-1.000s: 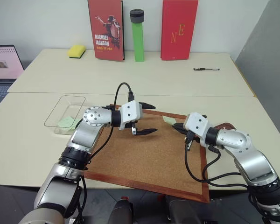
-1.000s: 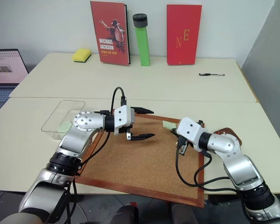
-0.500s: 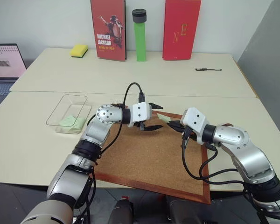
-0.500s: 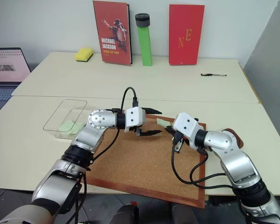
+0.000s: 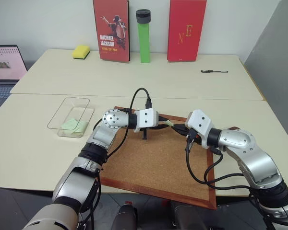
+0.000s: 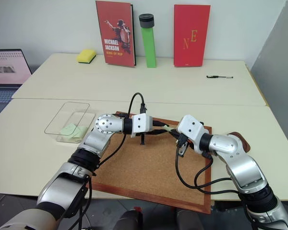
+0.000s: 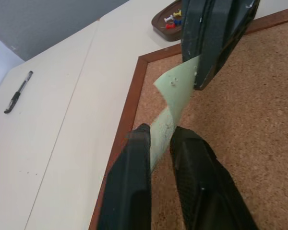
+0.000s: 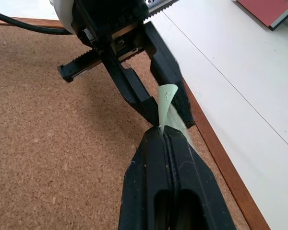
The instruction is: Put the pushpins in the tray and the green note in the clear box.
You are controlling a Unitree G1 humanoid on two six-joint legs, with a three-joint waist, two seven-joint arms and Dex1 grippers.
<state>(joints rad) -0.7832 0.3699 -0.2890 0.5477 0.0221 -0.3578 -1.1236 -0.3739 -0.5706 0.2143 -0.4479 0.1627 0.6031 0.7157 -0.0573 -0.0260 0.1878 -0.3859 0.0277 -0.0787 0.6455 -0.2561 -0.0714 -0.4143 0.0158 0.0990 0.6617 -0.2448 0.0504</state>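
The green note (image 7: 175, 98) hung in the air just above the far edge of the corkboard (image 5: 158, 163), stretched between the two grippers; the right was clamped on one end, the left still closing on the other. The right gripper (image 8: 162, 130) had its fingers pressed together on one corner of the slip; the left gripper (image 7: 159, 135) was still closing its two black fingers on the opposite end, with the paper running out from between them. The note's long axis therefore ran roughly from left to right across the robot, from one pair of fingertips straight to the other; it stood on edge and slightly curled, not flat, and two tiny pin holes showed near its free corner.

The clear box (image 5: 62, 115) lay well apart on the table to the left of the corkboard, with another pale green slip (image 5: 73, 125) already inside; the left arm was plainly the nearer one to it, so the handover looked meant to send the note that way. Before that the right fingers would have to let go, or the paper could tear.

The tray (image 7: 164, 19) sat beyond the right corner of the board, with several pushpins (image 7: 173, 20) already in it.
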